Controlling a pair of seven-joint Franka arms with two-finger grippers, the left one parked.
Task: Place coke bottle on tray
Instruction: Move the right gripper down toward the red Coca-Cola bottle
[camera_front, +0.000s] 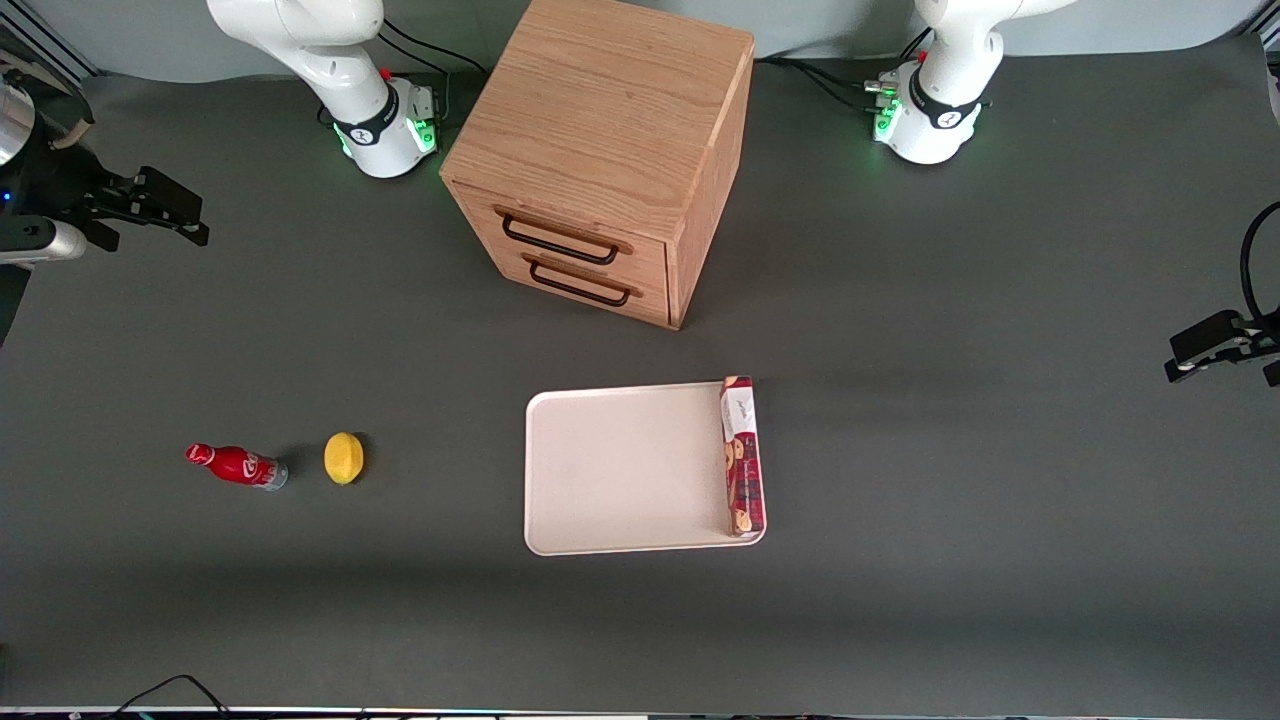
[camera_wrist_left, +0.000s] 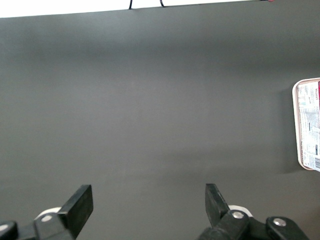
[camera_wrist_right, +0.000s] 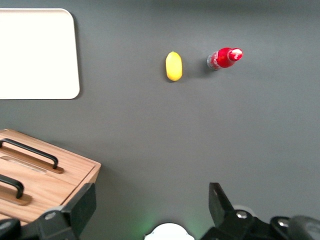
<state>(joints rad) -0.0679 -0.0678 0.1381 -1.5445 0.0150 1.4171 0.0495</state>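
The coke bottle (camera_front: 238, 466), small and red with a red cap and a silvery base, appears to stand upright on the grey table toward the working arm's end, beside a lemon. It also shows in the right wrist view (camera_wrist_right: 224, 58). The cream-white tray (camera_front: 620, 470) lies mid-table in front of the cabinet; one end of it shows in the right wrist view (camera_wrist_right: 35, 55). My right gripper (camera_front: 190, 218) hangs open and empty well above the table, farther from the front camera than the bottle and apart from it. Its jaws stand wide in the right wrist view (camera_wrist_right: 150, 200).
A yellow lemon (camera_front: 344, 458) lies between the bottle and the tray, also in the right wrist view (camera_wrist_right: 173, 66). A long red cookie box (camera_front: 741, 455) lies on the tray's edge nearest the parked arm. A wooden drawer cabinet (camera_front: 600, 150) stands between the arm bases.
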